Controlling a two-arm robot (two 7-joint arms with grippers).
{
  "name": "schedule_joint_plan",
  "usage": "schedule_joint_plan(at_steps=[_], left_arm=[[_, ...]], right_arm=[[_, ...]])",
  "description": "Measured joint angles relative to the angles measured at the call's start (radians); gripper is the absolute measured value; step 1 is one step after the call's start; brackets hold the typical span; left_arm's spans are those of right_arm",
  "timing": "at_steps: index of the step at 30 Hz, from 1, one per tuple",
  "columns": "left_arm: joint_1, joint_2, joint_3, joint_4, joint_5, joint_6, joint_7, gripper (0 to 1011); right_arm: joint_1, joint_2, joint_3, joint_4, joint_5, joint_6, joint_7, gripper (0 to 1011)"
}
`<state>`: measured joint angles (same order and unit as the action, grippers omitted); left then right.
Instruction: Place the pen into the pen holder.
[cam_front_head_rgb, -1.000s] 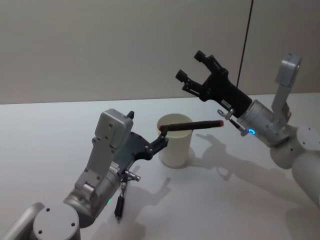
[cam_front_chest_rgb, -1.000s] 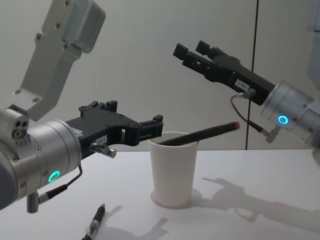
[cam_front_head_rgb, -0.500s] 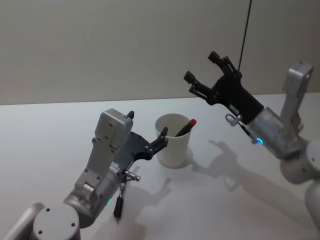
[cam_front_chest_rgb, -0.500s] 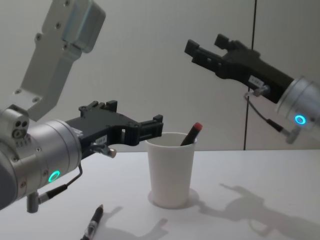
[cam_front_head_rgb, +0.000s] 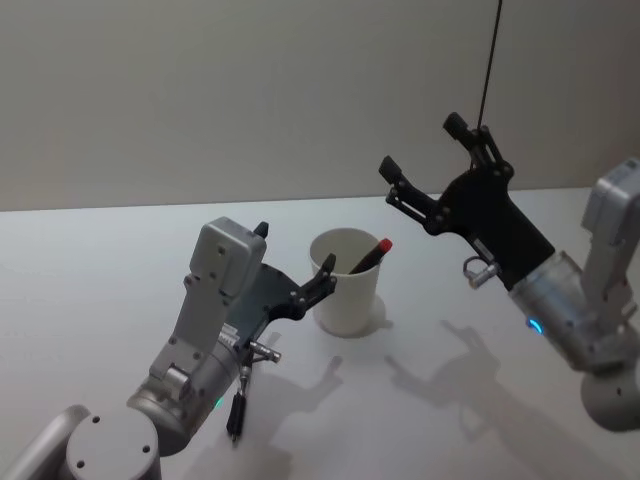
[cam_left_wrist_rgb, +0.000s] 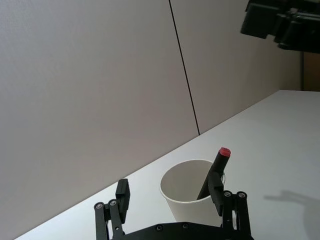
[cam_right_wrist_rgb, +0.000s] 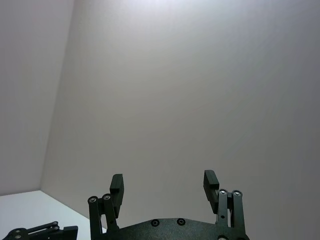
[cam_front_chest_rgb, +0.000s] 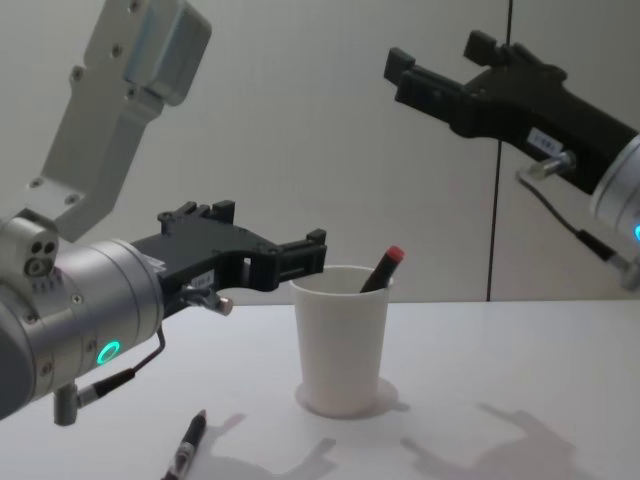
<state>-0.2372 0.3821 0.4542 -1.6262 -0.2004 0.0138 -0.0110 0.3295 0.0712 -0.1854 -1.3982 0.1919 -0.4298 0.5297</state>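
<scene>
A second pen (cam_front_head_rgb: 237, 408) lies on the table (cam_front_head_rgb: 90, 270) under the left arm; the left gripper (cam_front_head_rgb: 294, 250) hangs just beside the cup (cam_front_head_rgb: 345, 300), its fingers spread and holding nothing; the pen (cam_front_head_rgb: 368, 256) stands inside the cup, leaning on the rim with its red end poking out; the right gripper (cam_front_head_rgb: 422, 147) is raised above and right of the cup, well apart, fingers spread, empty.

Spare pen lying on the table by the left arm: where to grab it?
Grip the spare pen mid-barrel, from above, closing across its width: it lies flat on the table, so only its long sides are free. The open left gripper is nearest.
</scene>
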Motion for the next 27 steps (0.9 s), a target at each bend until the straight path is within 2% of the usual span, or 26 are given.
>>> schedule_joint_plan(at_steps=[8,11,16,19,27], left_arm=[[0.0,0.0,0.0,0.0,0.0,0.0,0.0,1004],[0.0,0.0,0.0,0.0,0.0,0.0,0.0,1004],[0.0,0.0,0.0,0.0,0.0,0.0,0.0,1004],[0.0,0.0,0.0,0.0,0.0,0.0,0.0,1004],[0.0,0.0,0.0,0.0,0.0,0.0,0.0,1004]], right_arm=[[-0.09,0.012,-0.01,-0.122,-0.052,0.014,-0.116,1001],[-0.13,0.018,-0.011,-0.166,-0.076,0.02,-0.185,1001],[-0.166,0.022,-0.011,-0.201,-0.092,0.025,-0.243,1001],[-0.202,0.026,-0.01,-0.232,-0.109,0.032,-0.308,1001],[-0.267,0.028,-0.01,-0.282,-0.136,0.049,-0.428,1001]])
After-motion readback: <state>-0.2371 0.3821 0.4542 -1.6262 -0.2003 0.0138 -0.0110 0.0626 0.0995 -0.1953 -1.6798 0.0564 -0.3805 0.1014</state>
